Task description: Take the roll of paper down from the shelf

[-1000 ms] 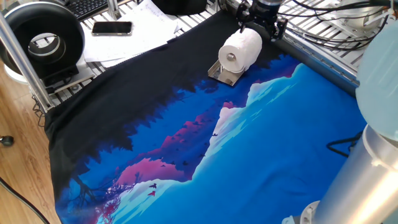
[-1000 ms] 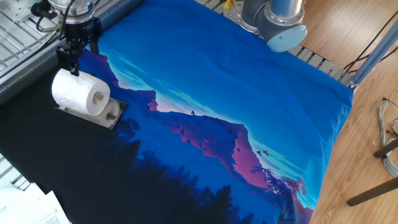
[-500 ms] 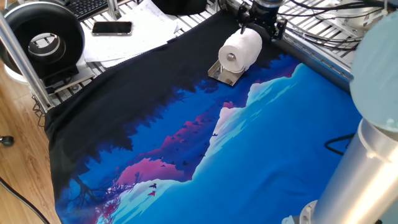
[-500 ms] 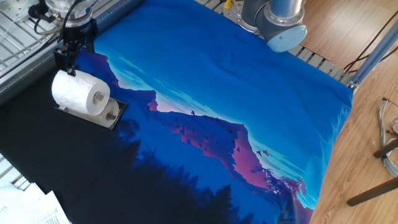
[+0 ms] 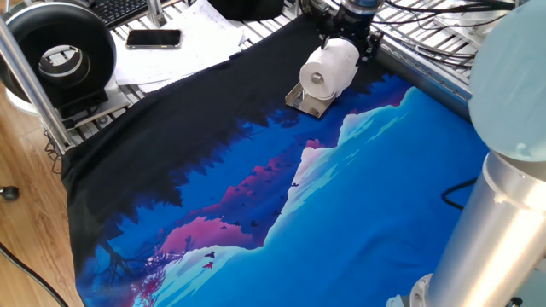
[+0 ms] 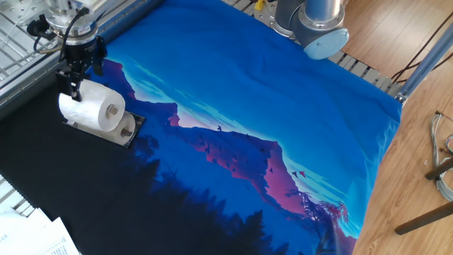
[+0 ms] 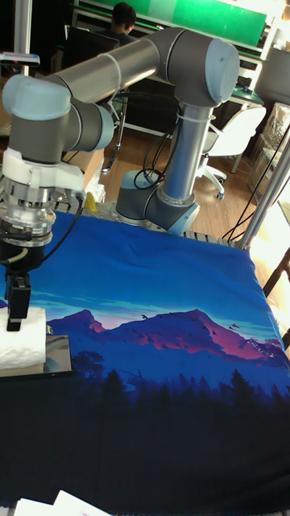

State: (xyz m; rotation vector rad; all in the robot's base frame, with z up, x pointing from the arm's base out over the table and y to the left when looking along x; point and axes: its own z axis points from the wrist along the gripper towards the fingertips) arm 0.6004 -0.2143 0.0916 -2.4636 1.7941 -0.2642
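Note:
The roll of paper [image 5: 330,70] lies on its side on the shelf [image 5: 309,103], a small silvery holder on the black part of the cloth. Its hollow core faces the cloth's middle. In the other fixed view the roll of paper [image 6: 91,109] rests over the shelf's flat base [image 6: 132,130]. My gripper [image 5: 347,40] is low at the roll's far end, open, with a finger on either side of the roll's top. The gripper [image 6: 79,73] has one fingertip [image 6: 71,86] against the white paper. In the tall view a dark finger [image 7: 16,305] stands on the roll [image 7: 21,345].
A mountain-print cloth [image 5: 358,205] covers the table. A big black spool [image 5: 56,55], a phone [image 5: 153,37] and papers [image 5: 192,38] lie beyond the cloth's edge. Wire racks [image 6: 18,32] flank the gripper. The arm's base [image 6: 311,21] stands at the far side.
The gripper has come down and sideways onto the roll's far end, so its fingers now straddle the paper. The roll and shelf have not moved.

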